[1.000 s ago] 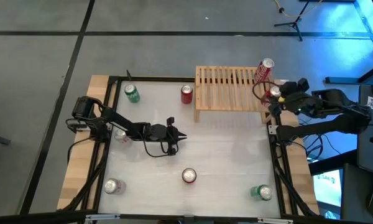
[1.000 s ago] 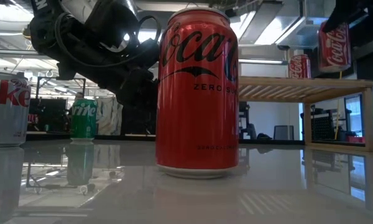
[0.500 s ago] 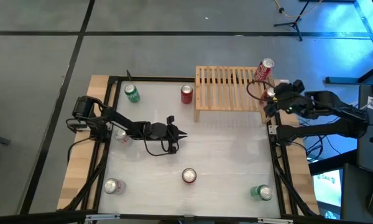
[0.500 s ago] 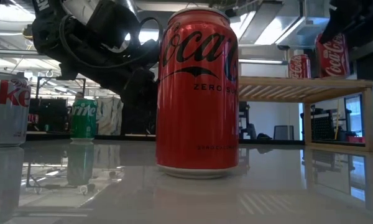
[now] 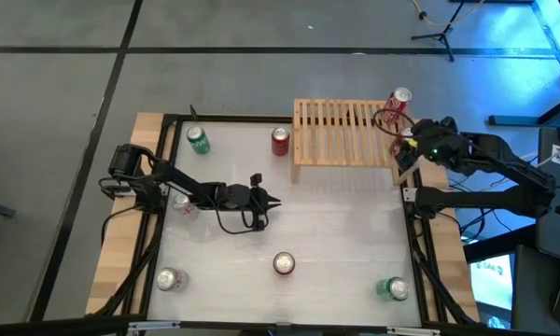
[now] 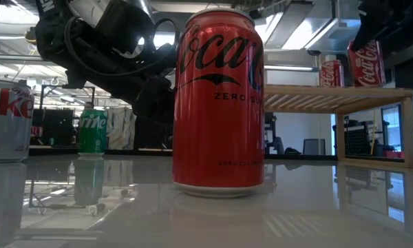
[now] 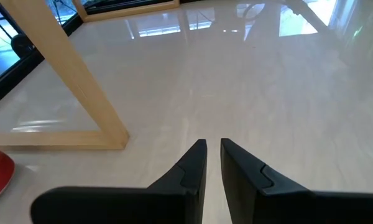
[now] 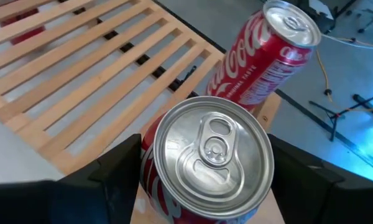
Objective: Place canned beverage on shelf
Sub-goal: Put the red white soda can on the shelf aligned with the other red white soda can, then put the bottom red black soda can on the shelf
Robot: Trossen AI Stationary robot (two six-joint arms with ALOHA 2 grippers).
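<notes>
The wooden slatted shelf [image 5: 345, 131] stands at the table's far right, and one red Coca-Cola can [image 5: 399, 101] stands upright on its far right corner. My right gripper [image 5: 413, 145] is over the shelf's right end, shut on a second red can [image 8: 205, 155] [image 6: 369, 63]. That can's bottom is about level with the shelf top; whether it touches the slats I cannot tell. My left gripper [image 5: 275, 205] [image 7: 213, 149] hovers shut and empty near the table's middle. My right gripper pinches the red can's side wall [image 8: 150, 163] just under the top rim, one finger [image 8: 121, 168] on each of two opposite sides. The fingers slant down at it from the table's right. The can is upright, its pull-tab top up.
Loose cans stand on the table: green [image 5: 198, 140] and red [image 5: 280, 140] at the far side, silver [image 5: 179, 201] at the left, silver [image 5: 168, 278], a red Zero can [image 5: 285, 263] and green [image 5: 392, 289] near the front. The shelf's slats to the left are bare.
My right gripper has carried the red can down toward the shelf top, shifting a little toward the far edge over the shelf's right end. The can has stayed upright in the hold.
</notes>
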